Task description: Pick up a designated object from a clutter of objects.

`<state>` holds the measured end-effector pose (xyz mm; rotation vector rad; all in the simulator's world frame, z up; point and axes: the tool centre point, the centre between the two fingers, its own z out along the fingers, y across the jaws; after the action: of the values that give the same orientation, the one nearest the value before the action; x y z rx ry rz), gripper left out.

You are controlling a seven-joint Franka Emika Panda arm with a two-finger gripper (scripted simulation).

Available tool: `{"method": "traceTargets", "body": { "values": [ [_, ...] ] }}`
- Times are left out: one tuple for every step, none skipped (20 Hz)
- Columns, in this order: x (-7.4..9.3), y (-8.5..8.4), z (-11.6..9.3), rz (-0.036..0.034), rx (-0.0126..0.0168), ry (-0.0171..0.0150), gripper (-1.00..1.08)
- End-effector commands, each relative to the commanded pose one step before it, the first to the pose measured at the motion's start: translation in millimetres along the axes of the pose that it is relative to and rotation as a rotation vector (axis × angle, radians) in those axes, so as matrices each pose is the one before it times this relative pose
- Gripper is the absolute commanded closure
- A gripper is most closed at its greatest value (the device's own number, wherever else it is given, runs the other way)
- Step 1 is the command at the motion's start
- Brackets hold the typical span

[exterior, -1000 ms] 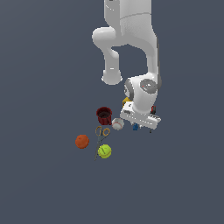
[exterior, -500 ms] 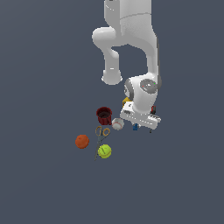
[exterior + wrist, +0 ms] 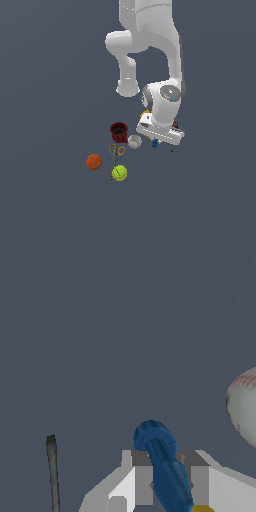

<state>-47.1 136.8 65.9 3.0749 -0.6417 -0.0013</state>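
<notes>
Gripper [image 3: 167,478] is down low over the grey desk [image 3: 50,210], closed on the small blue item [image 3: 165,468]. In the wrist view the blue item sits between the two fingers [image 3: 142,481], its shaft pinched in the gap and its wider knobby end sticking out past the fingertips. The fingers touch it on both sides as far as I can tell; contact with the desk can't be judged.

In the exterior view the blue item [image 3: 154,143] is a small blue speck just under the gripper [image 3: 159,139], mostly hidden by the hand.

Around it:
- white baseball [image 3: 134,141] just beside the gripper, also visible at the edge of the wrist view [image 3: 243,406]
- dark red cup [image 3: 119,132] next to the baseball, on its far side from the gripper, upright
- yellow bottle [image 3: 145,116] behind the hand, only a sliver showing
- scissors [image 3: 116,151] near the baseball and cup, lying flat
- green tennis ball [image 3: 119,173] further out, past the scissors
- orange ball [image 3: 93,161] furthest from the gripper, well apart
- thin dark rod [image 3: 52,471] beside the gripper in the wrist view, likely the screwdriver shaft, can't confirm
</notes>
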Motion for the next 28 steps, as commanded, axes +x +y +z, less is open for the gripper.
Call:
{"method": "traceTargets", "body": {
  "values": [
    [2.74,1.91,-13.88,0.00015,0.00058,0.00082,1.08],
    [1.2,0.96,-6.57,0.0,0.0,0.0,1.08],
    [1.29,1.03,-7.07,0.0,0.0,0.0,1.08],
    [1.38,1.09,-7.56,0.0,0.0,0.0,1.08],
    [1.41,1.06,-8.01,-0.00026,0.00028,-0.0003,1.08],
    [1.55,1.2,-8.51,0.0,0.0,0.0,1.08],
    [1.6,1.2,-8.96,-0.0002,0.00034,-0.00028,1.08],
    [1.71,1.3,-9.42,0.0,0.0,0.0,1.08],
    [1.8,1.35,-9.87,0.0,0.0,0.0,1.08],
    [1.86,1.38,-10.31,-0.00022,0.00054,-0.00038,1.08],
    [1.9,1.39,-10.37,0.0,0.0,0.0,1.08],
    [1.89,1.38,-10.31,-0.00013,0.00039,-0.00026,1.08],
    [1.89,1.36,-10.24,0.0,0.0,0.0,1.08],
    [1.89,1.35,-10.19,0.0,0.0,0.0,1.08],
    [1.91,1.38,-10.18,-0.00017,0.00057,-0.00035,1.08],
    [1.9,1.33,-10.12,0.0,0.0,0.0,1.08],
    [1.91,1.33,-10.1,0.0,0.0,0.0,1.08],
    [1.92,1.32,-10.08,0.0,0.0,0.0,1.08],
    [1.94,1.32,-10.06,0.0,0.0,0.0,1.08],
    [1.96,1.31,-10.06,0.0,0.0,0.0,1.08],
    [1.98,1.31,-10.05,0.0,0.0,0.0,1.08],
    [2.0,1.3,-10.05,0.0,0.0,0.0,1.08],
    [2.03,1.3,-10.05,0.0,0.0,0.0,1.08],
    [2.05,1.29,-10.05,0.0,0.0,0.0,1.08],
    [2.08,1.28,-10.05,0.0,0.0,0.0,1.08],
    [2.11,1.27,-10.05,0.0,0.0,0.0,1.08],
    [2.15,1.26,-10.05,0.0,0.0,0.0,1.08],
    [2.24,1.37,-10.09,0.00052,-0.00034,0.0003,1.08]
  ]
}}
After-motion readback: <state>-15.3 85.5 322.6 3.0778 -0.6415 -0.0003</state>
